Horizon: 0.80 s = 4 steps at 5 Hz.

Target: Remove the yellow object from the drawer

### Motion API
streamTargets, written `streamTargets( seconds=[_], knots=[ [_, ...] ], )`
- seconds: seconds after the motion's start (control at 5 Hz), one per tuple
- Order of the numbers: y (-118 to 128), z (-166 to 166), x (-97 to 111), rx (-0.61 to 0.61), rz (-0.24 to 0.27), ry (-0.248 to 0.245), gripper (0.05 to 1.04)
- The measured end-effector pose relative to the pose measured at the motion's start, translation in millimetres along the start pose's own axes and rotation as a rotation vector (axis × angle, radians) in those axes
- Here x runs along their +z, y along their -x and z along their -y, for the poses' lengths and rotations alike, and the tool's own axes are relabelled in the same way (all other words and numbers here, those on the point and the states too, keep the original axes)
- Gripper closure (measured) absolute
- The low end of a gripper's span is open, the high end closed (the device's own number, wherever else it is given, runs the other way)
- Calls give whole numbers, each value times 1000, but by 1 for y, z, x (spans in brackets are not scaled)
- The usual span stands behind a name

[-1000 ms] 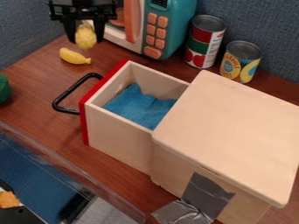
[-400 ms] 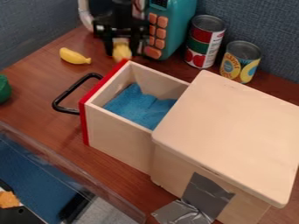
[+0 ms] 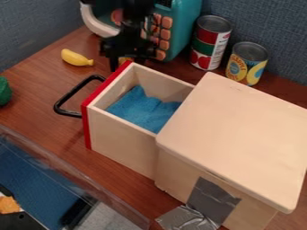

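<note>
The tool pinches the yellow object outside the open wooden drawer, beyond the far end of its red front, near the teal toy microwave.

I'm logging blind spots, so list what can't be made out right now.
In the camera view:
Yellow object: most of its shape, and whether the claw grips it; claw and drawer hide it.
Drawer's rear interior: covered by the box top.
Anything under the blue cloth: covered.
Green thing: cut by the left edge.
</note>
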State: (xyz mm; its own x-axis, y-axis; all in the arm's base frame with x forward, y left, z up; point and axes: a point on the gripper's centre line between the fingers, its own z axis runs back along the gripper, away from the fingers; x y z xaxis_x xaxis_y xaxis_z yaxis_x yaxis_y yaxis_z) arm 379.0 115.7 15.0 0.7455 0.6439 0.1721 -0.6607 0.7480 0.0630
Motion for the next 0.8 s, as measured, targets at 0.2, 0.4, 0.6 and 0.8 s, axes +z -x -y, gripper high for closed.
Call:
streamTargets(
  seconds=[0.2, 0.4, 0.6, 0.8],
  knots=[
    [7, -1, -4, -14, -16, 6, 133],
    [12, -2, 0, -46, -9, 18, 79],
    [8, -4, 34, -71, 54, 56, 83],
    [4, -11, 68, -76, 96, 108, 83]
  ],
)
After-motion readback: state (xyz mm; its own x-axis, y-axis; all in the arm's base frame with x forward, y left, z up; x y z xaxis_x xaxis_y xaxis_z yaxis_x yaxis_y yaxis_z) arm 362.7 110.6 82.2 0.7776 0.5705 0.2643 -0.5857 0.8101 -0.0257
